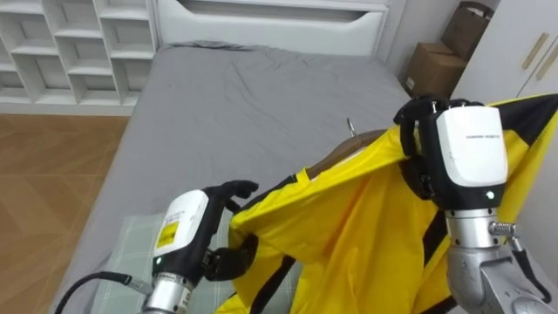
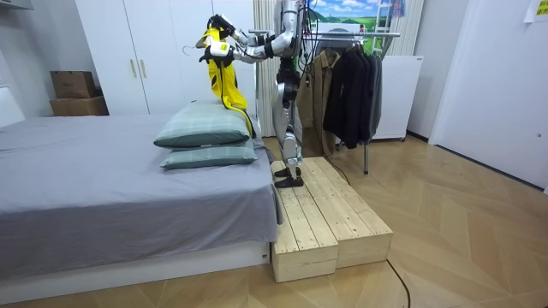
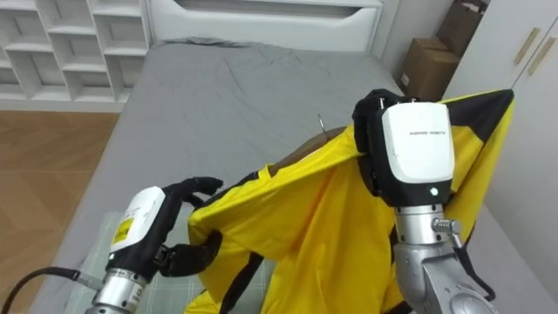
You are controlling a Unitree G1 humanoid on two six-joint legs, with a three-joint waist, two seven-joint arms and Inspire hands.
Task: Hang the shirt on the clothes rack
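A yellow garment with black trim [image 1: 349, 218] hangs on a wooden hanger [image 1: 344, 150], whose metal hook [image 1: 350, 128] sticks up above the collar. My right hand [image 1: 462, 144] is raised at the right, its fingers curled round the garment's shoulder on the hanger. Lower left, my left hand [image 1: 196, 228] pinches the other shoulder's edge between fingers and thumb. In the room view I stand on a wooden platform [image 2: 330, 214] beside the bed, holding the garment [image 2: 224, 81] up over the pillows.
A grey bed [image 1: 244, 96] lies below the garment, with two green pillows [image 2: 201, 133] at its near end. White cubby shelves [image 1: 70, 44] and cardboard boxes [image 1: 436, 65] stand beyond. Behind me is a clothes rack [image 2: 351, 77] with dark coats.
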